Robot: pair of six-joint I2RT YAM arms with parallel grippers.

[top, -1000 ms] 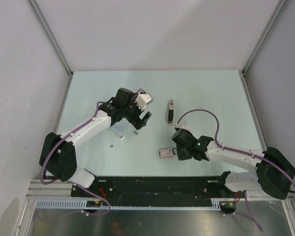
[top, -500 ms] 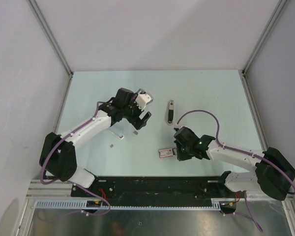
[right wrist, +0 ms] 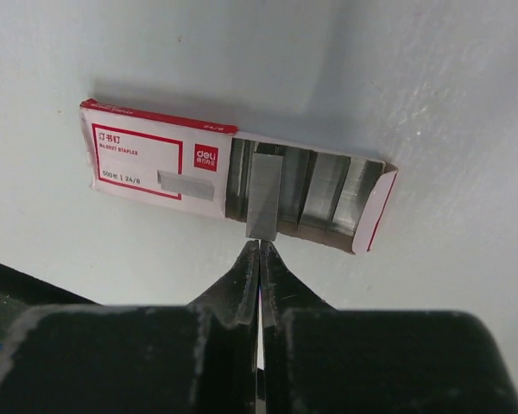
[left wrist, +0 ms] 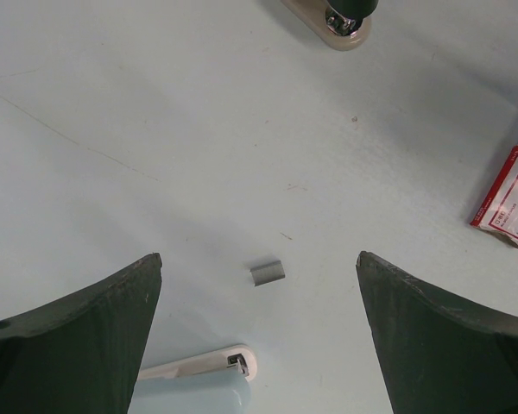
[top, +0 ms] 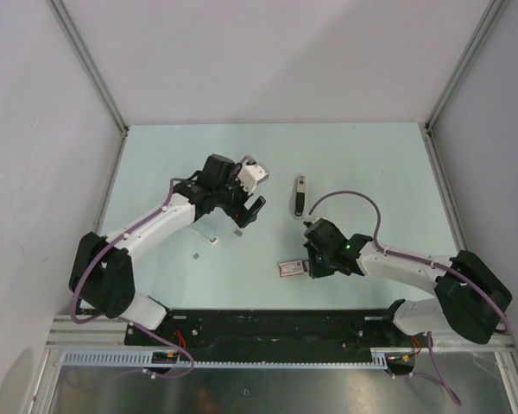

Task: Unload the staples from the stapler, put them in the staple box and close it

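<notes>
The stapler (top: 300, 197), black over a pale base, lies on the table's middle; only its end (left wrist: 338, 19) shows at the top of the left wrist view. A short grey strip of staples (left wrist: 267, 272) lies on the table below my left gripper (left wrist: 259, 259), which hovers open with nothing between its fingers. From above, that strip (top: 237, 233) sits just under the left gripper (top: 252, 210). My right gripper (right wrist: 260, 245) is shut, its tips touching the near end of a grey strip (right wrist: 264, 194) that sticks out of the open red-and-white box (right wrist: 151, 159).
A small white and clear plastic piece (left wrist: 203, 364) lies close to the left fingers, also seen from above (top: 211, 239). Another tiny grey bit (top: 196, 255) lies further left. The staple box (top: 289, 268) sits near the table's front edge, with my right gripper (top: 309, 265) against it.
The right arm's elbow and forearm have shifted slightly left, its shut tips staying at the box's open end. The left arm has not moved.
</notes>
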